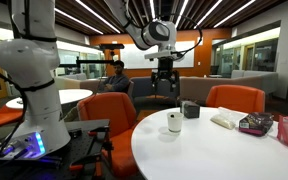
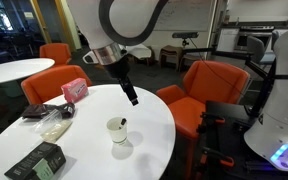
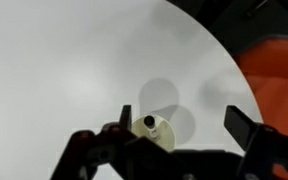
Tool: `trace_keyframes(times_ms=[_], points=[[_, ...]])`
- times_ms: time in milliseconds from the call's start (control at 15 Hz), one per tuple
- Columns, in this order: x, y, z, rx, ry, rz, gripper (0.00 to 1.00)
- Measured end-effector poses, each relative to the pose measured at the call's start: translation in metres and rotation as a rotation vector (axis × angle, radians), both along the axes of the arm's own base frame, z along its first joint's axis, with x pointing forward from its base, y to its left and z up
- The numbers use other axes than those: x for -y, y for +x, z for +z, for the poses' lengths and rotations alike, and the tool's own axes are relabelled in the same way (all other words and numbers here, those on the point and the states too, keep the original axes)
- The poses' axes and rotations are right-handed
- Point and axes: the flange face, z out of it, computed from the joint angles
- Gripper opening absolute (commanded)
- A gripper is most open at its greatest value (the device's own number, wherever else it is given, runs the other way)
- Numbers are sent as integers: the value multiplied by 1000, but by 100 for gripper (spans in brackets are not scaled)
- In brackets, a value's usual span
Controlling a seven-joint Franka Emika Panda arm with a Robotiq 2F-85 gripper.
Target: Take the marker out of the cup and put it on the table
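Wrist view is showing the gripper [image 3: 182,122] with its two dark fingers [image 3: 125,118] spread wide apart and gripping nothing as it is hovering over the cup [image 3: 156,130]. The small white cup is standing upright on the table [image 3: 64,70], sitting closer to one finger than to the other in this view. The dark end of the marker [image 3: 149,123] is showing inside the cup's rim. An orange chair [image 3: 276,85] is peeking in beyond the table's curved edge.

In an exterior view, the gripper [image 2: 133,98] is hanging tilted above the round white tabletop, clear of the cup [image 2: 117,131] below it. The thin black marker [image 2: 122,123] is leaning against the rim, its tip poking just above it. A pink packet [image 2: 74,89], a dark packet [image 2: 39,110], a crumpled white bag [image 2: 54,125] and a dark boxy container [image 2: 36,160] are lying on the far side of the table, all apart from the cup.

In an exterior view, the gripper [image 1: 164,92] is hanging open-jawed over the cup [image 1: 174,122], with a clear gap between them. The arm's white base [image 1: 35,137] is filling the near corner. A seated person [image 1: 117,75] is visible in the background, and a smaller round table [image 1: 44,97] is standing further off behind the orange chairs.
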Motion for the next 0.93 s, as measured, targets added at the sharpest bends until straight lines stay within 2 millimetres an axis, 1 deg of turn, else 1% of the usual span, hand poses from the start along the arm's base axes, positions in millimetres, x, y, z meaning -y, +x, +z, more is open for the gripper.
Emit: trace_keyframes(times_ms=[200, 267, 333, 467, 600, 800, 933], points=[[0, 0, 0, 1, 0, 0, 100], [0, 0, -1, -2, 0, 0, 97], [-2, 0, -5, -8, -1, 1, 73], [-8, 2, -18, -19, 4, 11, 70], [-14, 10, -32, -19, 16, 20, 56], [-16, 28, -49, -28, 25, 15, 31], [-16, 42, -58, -30, 30, 7, 23]])
